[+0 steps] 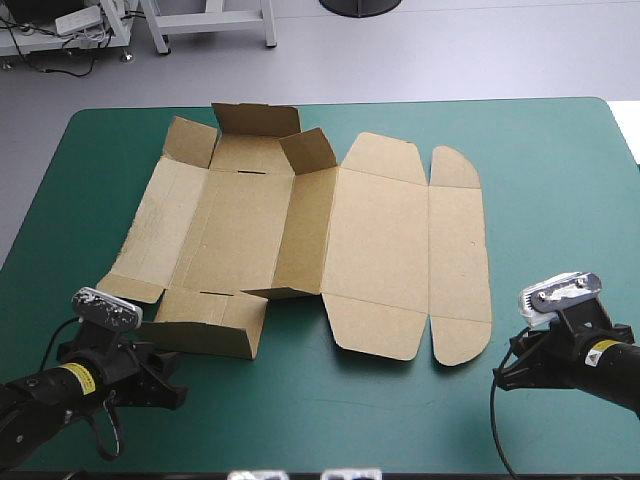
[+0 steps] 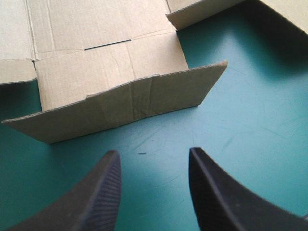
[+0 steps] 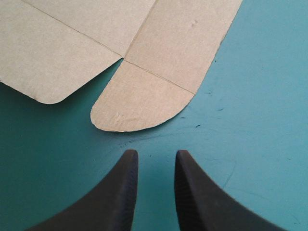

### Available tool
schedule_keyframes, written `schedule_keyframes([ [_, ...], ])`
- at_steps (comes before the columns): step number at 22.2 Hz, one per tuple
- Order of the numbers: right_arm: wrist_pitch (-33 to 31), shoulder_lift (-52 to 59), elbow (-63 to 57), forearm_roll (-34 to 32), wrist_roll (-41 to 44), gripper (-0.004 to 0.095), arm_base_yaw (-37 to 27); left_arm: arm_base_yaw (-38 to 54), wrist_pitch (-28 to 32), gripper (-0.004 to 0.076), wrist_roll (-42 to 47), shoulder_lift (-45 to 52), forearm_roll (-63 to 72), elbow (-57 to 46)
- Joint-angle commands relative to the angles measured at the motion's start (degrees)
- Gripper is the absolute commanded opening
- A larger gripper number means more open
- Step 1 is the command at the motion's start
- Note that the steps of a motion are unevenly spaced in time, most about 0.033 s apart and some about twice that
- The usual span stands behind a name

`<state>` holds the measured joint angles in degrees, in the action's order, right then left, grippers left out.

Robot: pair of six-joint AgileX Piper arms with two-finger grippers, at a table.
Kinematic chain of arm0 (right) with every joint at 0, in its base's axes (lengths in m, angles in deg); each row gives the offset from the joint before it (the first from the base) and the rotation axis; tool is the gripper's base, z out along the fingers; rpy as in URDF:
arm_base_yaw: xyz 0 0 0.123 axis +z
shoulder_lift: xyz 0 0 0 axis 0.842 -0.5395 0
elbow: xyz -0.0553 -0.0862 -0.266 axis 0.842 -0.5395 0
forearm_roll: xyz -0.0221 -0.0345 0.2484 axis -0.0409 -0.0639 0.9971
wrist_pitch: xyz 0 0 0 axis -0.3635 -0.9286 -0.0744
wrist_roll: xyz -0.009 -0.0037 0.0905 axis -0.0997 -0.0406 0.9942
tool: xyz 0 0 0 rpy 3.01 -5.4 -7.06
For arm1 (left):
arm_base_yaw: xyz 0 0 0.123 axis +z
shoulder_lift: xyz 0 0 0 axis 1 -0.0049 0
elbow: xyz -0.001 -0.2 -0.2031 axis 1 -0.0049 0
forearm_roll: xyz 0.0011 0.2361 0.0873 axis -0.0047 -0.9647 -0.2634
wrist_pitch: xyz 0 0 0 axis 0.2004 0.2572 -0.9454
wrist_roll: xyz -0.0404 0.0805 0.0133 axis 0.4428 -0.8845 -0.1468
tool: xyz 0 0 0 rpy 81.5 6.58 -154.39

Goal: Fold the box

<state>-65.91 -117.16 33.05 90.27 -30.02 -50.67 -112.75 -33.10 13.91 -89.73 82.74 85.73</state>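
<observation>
The brown box (image 1: 380, 230) lies as a cut sheet in the middle of the table. Its right panels are flat, and the end flaps on its left part stand partly raised. In the left wrist view a raised near flap (image 2: 134, 101) stands just ahead of my left gripper (image 2: 153, 154), which is open with only teal-green cover between its fingers. My left gripper (image 1: 172, 378) is raised at the near left. My right gripper (image 1: 505, 372) is at the near right. In its own view the right gripper (image 3: 155, 154) is open by a narrow gap, just short of the box's rounded corner tab (image 3: 144, 103).
Bare teal-green cover (image 1: 330, 410) runs along the near edge between the two arms and to the right of the box. The far raised flaps (image 1: 255, 125) reach close to the table's far edge.
</observation>
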Motion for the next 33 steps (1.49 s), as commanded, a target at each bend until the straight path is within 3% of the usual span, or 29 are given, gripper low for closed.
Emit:
schedule_keyframes([
  [1, 2.4, -0.1, 1.3, 0.8, -0.5, 0.0246, 0.2, 0.0, 3.0, 0.0318, 0.4, -0.1, 0.8, 1.5],
  [25, 2.4, -0.1, 1.3, 0.8, -0.5, 0.0246, 0.2, 0.0, 4.1, 0.0318, 0.4, -0.8, 5.9, 2.2],
  [33, 2.5, -0.1, 1.3, 0.8, -0.5, 0.0246, 0.2, 0.0, 6.7, 0.0318, -3.4, -24.1, -2.8, 16.0],
])
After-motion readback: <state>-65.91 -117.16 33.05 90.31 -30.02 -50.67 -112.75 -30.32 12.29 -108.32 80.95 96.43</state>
